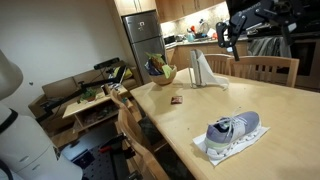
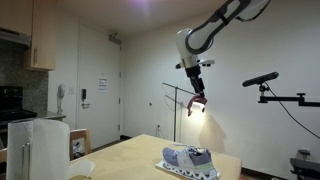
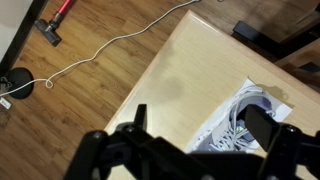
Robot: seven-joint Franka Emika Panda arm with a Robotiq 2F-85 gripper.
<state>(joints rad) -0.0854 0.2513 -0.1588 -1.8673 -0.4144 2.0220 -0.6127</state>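
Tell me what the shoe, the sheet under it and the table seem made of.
Shoe: probably mesh fabric, matte grey-lilac, with laces and a paler, rubbery-looking sole.
Sheet: thin, white; paper or cloth, too small to tell.
Table: light wood or veneer, smooth, slight sheen where light reflects.

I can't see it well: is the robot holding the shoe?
No, the shoe lies on the table, far below the empty, open jaws.
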